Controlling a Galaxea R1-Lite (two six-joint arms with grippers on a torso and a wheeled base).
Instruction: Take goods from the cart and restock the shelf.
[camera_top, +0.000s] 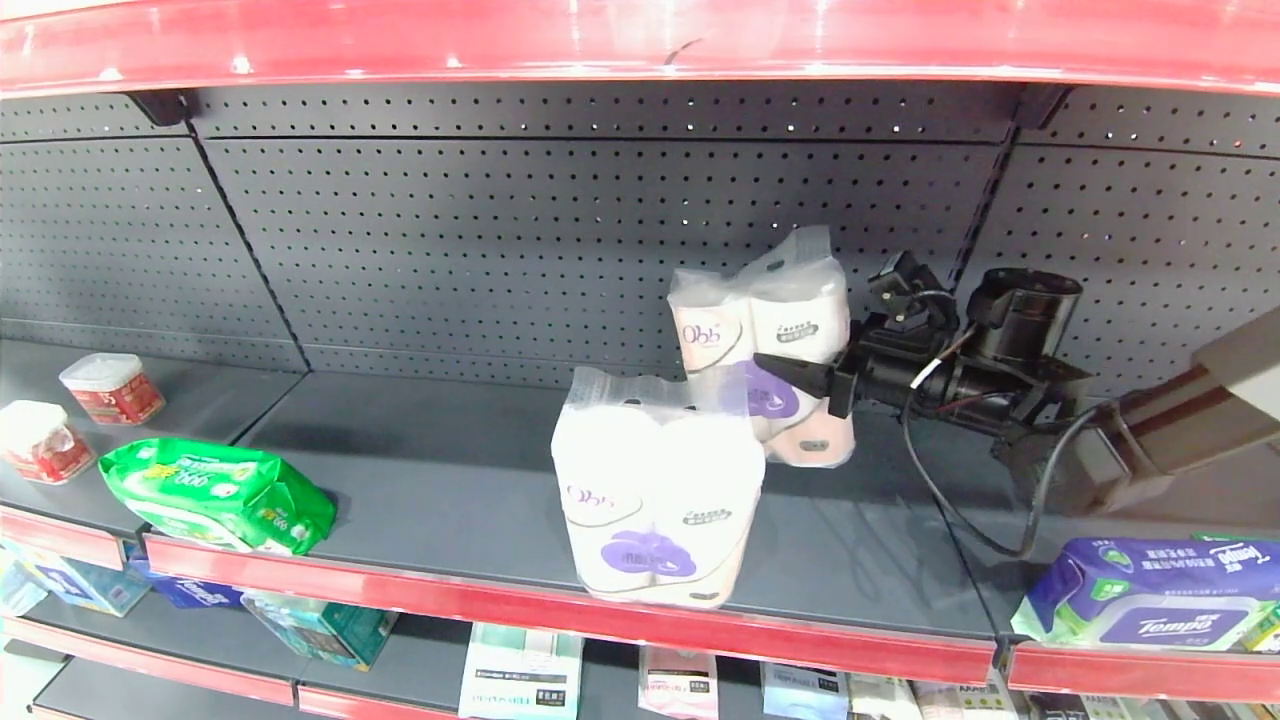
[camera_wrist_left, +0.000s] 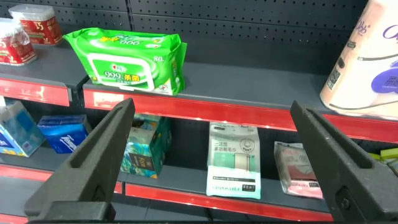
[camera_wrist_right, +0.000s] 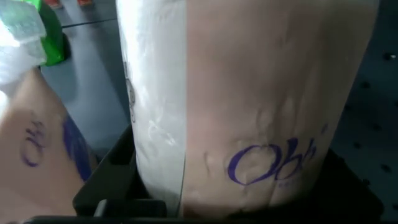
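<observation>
A broad bare stretch of the shelf board (camera_top: 440, 480) is left open at 9 o'clock of the front toilet-paper pack (camera_top: 655, 490), bounded by the green wipes pack (camera_top: 215, 495) at the front lip. At 1 o'clock of the front pack the way is blocked by the rear toilet-paper pack (camera_top: 790, 310), clamped in the right gripper (camera_top: 785, 375), with the right arm (camera_top: 1000, 390) stretched across at its 3 o'clock. Headroom is capped at 12 o'clock by the red upper shelf edge (camera_top: 640, 45). At 4 o'clock the purple wipes pack (camera_top: 1150, 600) is met.

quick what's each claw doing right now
Left claw: open, holding nothing.
Right claw: closed on the rear toilet paper pack, which is held above the shelf.
</observation>
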